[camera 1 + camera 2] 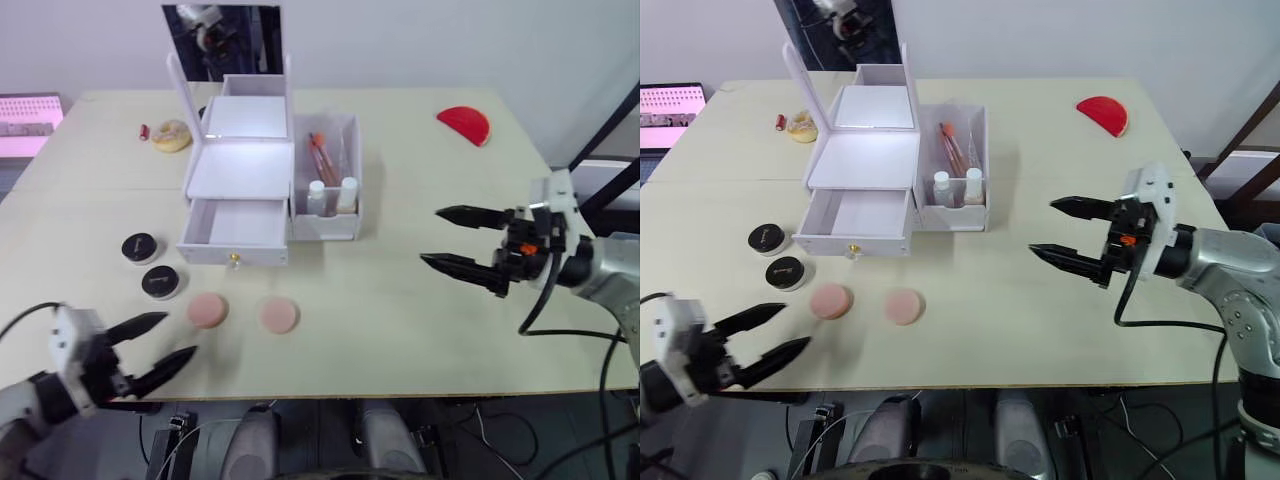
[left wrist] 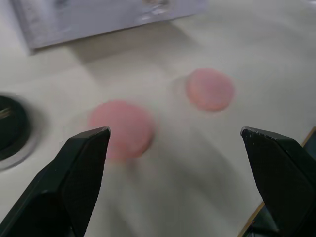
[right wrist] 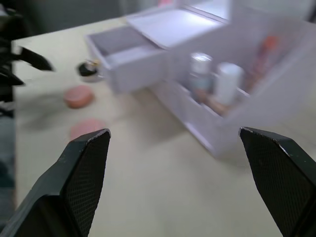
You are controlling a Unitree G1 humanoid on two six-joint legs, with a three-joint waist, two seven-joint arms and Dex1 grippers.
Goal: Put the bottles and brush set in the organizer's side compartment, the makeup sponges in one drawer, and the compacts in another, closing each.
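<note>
The white organizer (image 1: 240, 170) stands mid-table with its lower drawer (image 1: 235, 225) pulled open and empty. Its side compartment (image 1: 352, 130) holds two white bottles (image 1: 316, 196) and the brush set (image 1: 322, 155). In front lie two pink makeup sponges (image 1: 208, 310) (image 1: 279, 315), with two black compacts (image 1: 139, 247) (image 1: 160, 281) to their left. My left gripper (image 1: 180, 334) is open near the front edge, just left of the sponges (image 2: 121, 129). My right gripper (image 1: 430, 235) hovers open to the right of the organizer, pointing toward it.
A red half-round object (image 1: 464, 124) lies at the far right of the table. A yellowish ring (image 1: 171, 135) and a small red item (image 1: 144, 131) sit behind the organizer's raised lid on the left. A pink-lit screen (image 1: 30, 120) stands off the table's left.
</note>
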